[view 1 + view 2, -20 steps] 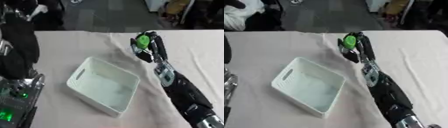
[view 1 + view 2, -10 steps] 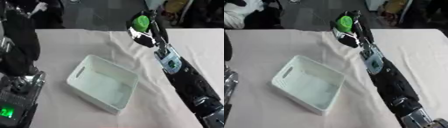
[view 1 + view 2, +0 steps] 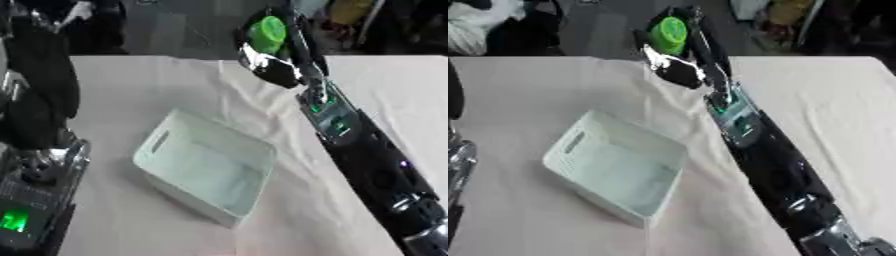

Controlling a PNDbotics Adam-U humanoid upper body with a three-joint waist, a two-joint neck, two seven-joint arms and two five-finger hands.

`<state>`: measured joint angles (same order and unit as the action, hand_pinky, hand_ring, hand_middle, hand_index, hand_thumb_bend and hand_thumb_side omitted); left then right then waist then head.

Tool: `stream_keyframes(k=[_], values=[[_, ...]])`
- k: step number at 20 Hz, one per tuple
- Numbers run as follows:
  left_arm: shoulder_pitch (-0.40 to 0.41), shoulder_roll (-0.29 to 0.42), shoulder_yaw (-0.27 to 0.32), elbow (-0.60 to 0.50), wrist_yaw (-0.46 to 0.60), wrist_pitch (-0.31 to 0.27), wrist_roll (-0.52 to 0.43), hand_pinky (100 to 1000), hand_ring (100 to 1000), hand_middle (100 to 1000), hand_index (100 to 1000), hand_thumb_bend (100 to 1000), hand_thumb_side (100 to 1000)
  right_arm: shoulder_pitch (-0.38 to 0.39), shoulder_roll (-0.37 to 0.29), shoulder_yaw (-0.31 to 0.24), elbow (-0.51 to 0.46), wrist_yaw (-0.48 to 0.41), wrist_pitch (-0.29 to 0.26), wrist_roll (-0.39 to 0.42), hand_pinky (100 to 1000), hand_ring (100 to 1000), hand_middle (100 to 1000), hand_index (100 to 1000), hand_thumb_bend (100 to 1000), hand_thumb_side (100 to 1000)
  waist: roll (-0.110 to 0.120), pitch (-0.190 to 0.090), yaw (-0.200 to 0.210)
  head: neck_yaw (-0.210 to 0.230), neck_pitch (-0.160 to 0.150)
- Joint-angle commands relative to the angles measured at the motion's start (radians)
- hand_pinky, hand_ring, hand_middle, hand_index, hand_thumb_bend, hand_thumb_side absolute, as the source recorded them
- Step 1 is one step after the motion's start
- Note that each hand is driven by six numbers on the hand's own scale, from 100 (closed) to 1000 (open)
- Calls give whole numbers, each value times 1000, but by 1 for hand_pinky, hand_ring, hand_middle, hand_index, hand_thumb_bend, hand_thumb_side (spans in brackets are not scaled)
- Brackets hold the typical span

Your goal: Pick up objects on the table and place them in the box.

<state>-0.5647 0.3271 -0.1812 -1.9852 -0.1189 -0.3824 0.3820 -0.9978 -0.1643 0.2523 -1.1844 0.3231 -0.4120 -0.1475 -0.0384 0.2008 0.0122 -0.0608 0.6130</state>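
Carrying step: right hand (image 3: 278, 60), fingers curled around a green object (image 3: 266, 29), hangs at one o'clock of the white box (image 3: 206, 167); next, lowering over it.

a table (image 3: 131, 80) under a wrinkled pale cloth (image 3: 518, 95); a white box (image 3: 206, 172) sits on it.

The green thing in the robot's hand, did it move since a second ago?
Yes. The right hand has lifted the green object up and toward the far edge of the table, fingers curled round it the whole time. The white box stayed where it was, with nothing visible inside, and the left arm stayed at the left side.
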Motion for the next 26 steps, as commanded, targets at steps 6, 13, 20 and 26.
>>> stream_keyframes(k=[6, 13, 20, 26], values=[[-12, 15, 13, -15, -8, -4, 12, 525, 676, 804, 789, 289, 1000, 25, 67, 43, -58, 32, 11, 65, 100, 100, 100, 100, 239, 410, 5, -20, 6, -19, 9], [-17, 13, 21, -15, -18, -22, 24, 530, 677, 803, 791, 282, 1000, 60, 111, 43, -47, 74, -8, 80, 100, 100, 100, 100, 244, 409, 7, -17, 7, -25, 9], [-17, 13, 22, -15, -22, -24, 29, 530, 677, 803, 791, 282, 1000, 77, 129, 40, -32, 121, -18, 89, 100, 100, 100, 100, 240, 415, 9, -15, 8, -29, 7], [-18, 12, 23, -15, -23, -23, 30, 529, 677, 803, 791, 283, 1000, 90, 136, 35, -8, 167, -22, 84, 100, 100, 100, 100, 242, 417, 9, -13, 8, -28, 8]])
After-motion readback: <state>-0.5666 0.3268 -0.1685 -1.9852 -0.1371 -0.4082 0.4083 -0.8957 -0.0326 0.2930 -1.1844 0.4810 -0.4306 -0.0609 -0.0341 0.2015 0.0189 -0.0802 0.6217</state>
